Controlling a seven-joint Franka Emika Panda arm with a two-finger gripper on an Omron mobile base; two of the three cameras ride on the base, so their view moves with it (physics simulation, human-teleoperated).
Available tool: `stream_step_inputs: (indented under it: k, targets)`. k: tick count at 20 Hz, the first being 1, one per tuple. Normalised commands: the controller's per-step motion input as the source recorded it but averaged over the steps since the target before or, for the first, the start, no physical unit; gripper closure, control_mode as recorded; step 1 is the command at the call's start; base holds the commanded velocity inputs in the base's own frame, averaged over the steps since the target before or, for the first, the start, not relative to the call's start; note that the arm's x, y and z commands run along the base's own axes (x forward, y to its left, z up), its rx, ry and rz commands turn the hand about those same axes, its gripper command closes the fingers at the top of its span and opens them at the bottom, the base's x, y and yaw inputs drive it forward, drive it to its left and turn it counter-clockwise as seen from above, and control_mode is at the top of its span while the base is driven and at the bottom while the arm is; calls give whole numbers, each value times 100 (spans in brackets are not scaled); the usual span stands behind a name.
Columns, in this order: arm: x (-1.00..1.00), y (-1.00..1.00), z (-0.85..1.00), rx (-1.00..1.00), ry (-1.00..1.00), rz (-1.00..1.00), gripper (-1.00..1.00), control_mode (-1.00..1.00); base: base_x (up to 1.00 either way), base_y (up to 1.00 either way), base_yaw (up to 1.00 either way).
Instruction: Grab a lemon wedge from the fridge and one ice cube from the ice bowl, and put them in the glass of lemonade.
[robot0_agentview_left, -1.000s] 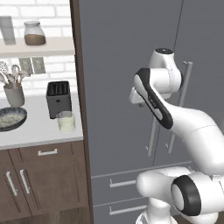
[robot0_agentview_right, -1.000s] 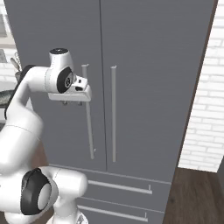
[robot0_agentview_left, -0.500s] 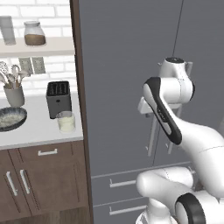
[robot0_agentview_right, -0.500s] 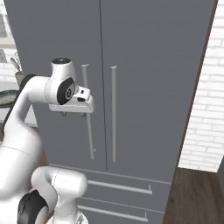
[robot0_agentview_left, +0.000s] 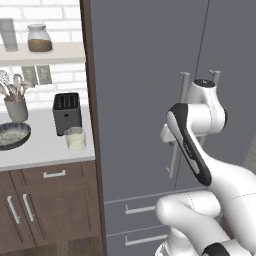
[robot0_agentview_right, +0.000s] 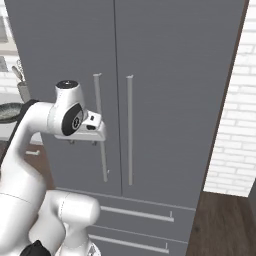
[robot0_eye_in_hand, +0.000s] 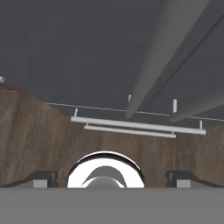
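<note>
Fridge (robot0_agentview_right: 165, 75) shut. Our gripper (robot0_agentview_right: 83, 143) hangs wide-jawed, holding nothing, beside the left door handle (robot0_agentview_right: 100, 125), presumably lining up to pull it.

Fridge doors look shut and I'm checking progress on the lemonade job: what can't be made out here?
- Lemon wedge: behind the closed fridge doors, both base views.
- Ice bowl: cut by the left edge of the left base view; cubes too small to tell.
- Glass of lemonade: contents too small to judge.

A kitchen: fridge (robot0_agentview_left: 145, 90), toaster (robot0_agentview_left: 67, 112), wood cabinets (robot0_agentview_left: 47, 210).
</note>
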Motion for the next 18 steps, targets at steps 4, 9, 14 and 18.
stream_step_inputs:
  k: [4, 9, 14, 18]
  targets:
    - [0, 0, -2, 0, -2, 0, -100, -100, 0, 0, 0]
    - [-14, 0, -17, 0, -2, 0, -100, -100, 0, 0, 0]
    - [0, 0, 0, 0, 0, 0, -100, 100, -49, 0, 0]
    - [0, 0, 0, 0, 0, 0, -100, 100, -52, 0, 0]
